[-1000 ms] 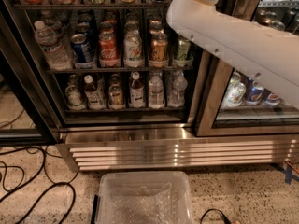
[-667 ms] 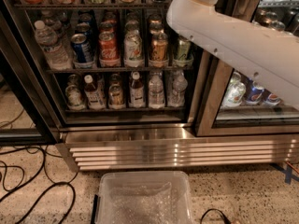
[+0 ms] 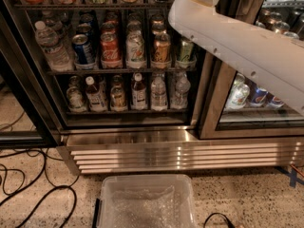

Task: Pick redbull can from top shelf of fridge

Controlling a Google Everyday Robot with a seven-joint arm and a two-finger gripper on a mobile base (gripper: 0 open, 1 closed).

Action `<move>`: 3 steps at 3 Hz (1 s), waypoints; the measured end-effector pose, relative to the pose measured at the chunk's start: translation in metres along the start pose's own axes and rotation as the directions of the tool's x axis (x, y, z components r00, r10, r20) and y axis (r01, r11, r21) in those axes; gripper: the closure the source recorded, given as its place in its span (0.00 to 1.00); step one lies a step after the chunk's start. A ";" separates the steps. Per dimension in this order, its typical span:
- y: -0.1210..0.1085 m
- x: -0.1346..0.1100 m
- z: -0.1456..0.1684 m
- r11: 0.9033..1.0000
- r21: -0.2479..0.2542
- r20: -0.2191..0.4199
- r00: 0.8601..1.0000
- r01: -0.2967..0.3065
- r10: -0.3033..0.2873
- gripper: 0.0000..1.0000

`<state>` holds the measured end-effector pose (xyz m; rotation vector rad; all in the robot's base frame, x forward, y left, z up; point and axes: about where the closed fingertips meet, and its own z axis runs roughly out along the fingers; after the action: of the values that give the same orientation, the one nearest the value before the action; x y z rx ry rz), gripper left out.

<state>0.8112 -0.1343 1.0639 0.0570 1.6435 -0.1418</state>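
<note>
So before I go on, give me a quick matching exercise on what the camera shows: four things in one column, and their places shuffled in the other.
Things:
1. red can
2. plastic bin
3. black cables
4. white arm

Places:
A. on the floor at the left
B. on the floor below the steel grille
C. crossing the upper right of the picture
D. on a wire shelf, just right of the blue can

Pairs: 1-D, 2-B, 3-A, 4-C.

The gripper is out of view: the arm runs off the top edge.
</note>
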 end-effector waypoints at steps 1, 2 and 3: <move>0.000 0.000 0.000 1.000 0.000 0.000 1.000 0.000 0.000 0.56; 0.000 0.000 0.000 1.000 0.000 0.000 1.000 0.000 0.000 0.79; 0.000 0.000 0.000 1.000 0.000 0.000 1.000 0.000 0.000 0.99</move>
<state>0.8113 -0.1343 1.0639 0.0570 1.6435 -0.1419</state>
